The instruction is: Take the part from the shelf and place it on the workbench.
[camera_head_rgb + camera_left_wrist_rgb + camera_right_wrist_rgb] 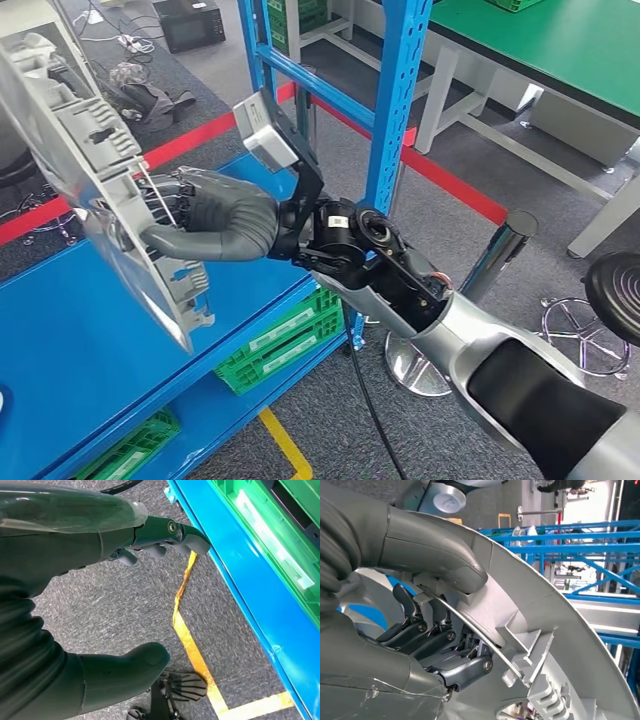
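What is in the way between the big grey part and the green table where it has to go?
The right robot hand holds the grey part over the blue shelf. The shelf's blue upright post stands between it and the green workbench, so the part must probably go around the post.

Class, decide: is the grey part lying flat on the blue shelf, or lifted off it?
Lifted off. The right hand grips the grey part, holding it tilted above the blue shelf, with no contact visible.
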Controlling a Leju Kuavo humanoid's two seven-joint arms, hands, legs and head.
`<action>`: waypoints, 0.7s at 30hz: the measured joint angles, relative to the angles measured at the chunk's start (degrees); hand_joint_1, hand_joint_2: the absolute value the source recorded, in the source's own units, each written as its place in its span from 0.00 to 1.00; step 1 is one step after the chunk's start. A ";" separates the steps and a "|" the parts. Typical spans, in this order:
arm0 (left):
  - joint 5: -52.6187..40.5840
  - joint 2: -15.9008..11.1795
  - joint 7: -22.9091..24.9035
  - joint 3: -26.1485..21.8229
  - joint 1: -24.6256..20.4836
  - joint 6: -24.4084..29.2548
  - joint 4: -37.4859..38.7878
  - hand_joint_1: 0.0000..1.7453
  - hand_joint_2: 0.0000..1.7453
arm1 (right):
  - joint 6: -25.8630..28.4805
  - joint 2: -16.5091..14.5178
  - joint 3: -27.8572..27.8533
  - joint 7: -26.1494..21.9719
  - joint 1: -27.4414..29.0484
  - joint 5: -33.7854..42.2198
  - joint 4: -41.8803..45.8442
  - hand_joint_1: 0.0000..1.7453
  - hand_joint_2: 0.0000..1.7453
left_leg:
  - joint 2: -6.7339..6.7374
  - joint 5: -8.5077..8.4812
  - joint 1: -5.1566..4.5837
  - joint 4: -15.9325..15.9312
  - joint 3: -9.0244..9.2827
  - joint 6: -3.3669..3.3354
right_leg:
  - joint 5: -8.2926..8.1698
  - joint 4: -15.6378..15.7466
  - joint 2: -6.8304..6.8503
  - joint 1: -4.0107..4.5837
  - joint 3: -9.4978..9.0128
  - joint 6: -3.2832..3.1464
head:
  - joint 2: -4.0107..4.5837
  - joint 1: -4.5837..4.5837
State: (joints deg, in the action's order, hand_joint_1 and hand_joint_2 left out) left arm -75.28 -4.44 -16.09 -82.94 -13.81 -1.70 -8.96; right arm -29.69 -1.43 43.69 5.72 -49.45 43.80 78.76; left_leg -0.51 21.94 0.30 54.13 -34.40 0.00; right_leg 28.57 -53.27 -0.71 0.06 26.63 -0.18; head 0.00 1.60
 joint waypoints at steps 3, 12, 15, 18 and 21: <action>0.05 0.00 0.00 -0.14 0.34 0.34 0.00 0.00 1.00 | -0.22 -0.21 -0.01 -0.37 -0.22 -0.52 -0.22 1.00 1.00 | 0.00 0.00 0.00 0.00 0.00 0.00 | 0.00 0.00 0.00 0.00 0.00 0.00 | 0.00 0.00; 0.04 -0.10 0.00 -1.37 0.73 0.44 0.00 0.00 1.00 | -0.79 -0.89 -0.02 -1.16 -0.39 -0.87 -1.33 1.00 1.00 | -0.04 0.06 -0.32 0.09 -0.04 -0.05 | 0.00 0.04 0.01 -0.09 0.00 0.03 | 0.00 -0.05; 0.03 -0.16 0.00 -1.64 0.75 0.47 0.00 0.00 1.00 | -1.22 -1.10 -0.02 -1.37 -0.41 -0.99 -1.81 1.00 1.00 | -0.04 0.16 -0.41 0.20 -0.09 -0.21 | 0.04 0.04 0.03 -0.18 0.00 0.10 | 0.00 -0.07; 0.02 -0.18 -0.01 -1.94 0.75 0.48 0.00 0.00 1.00 | -1.59 -1.31 -0.02 -1.48 -0.41 -1.24 -2.27 1.00 1.00 | -0.04 0.37 -0.50 0.41 -0.19 -0.49 | 0.14 0.08 0.02 -0.28 0.00 0.29 | 0.00 -0.11; -0.16 -0.18 -0.03 -2.25 0.73 0.48 0.00 0.00 1.00 | -1.74 -1.44 -0.06 -1.72 -0.44 -1.68 -2.55 1.00 1.00 | 0.00 0.41 -0.20 0.02 0.01 -0.83 | 0.40 0.12 0.06 -0.19 -0.13 0.68 | 0.00 -0.13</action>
State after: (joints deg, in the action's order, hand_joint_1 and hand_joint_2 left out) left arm -75.44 -4.62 -16.12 -85.18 -13.07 -1.22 -8.96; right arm -31.43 -2.87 43.63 4.00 -49.89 42.11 76.21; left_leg -0.51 22.35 0.10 54.14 -34.38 -0.84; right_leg 28.97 -53.16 -0.66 -0.13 26.49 0.50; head 0.00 1.46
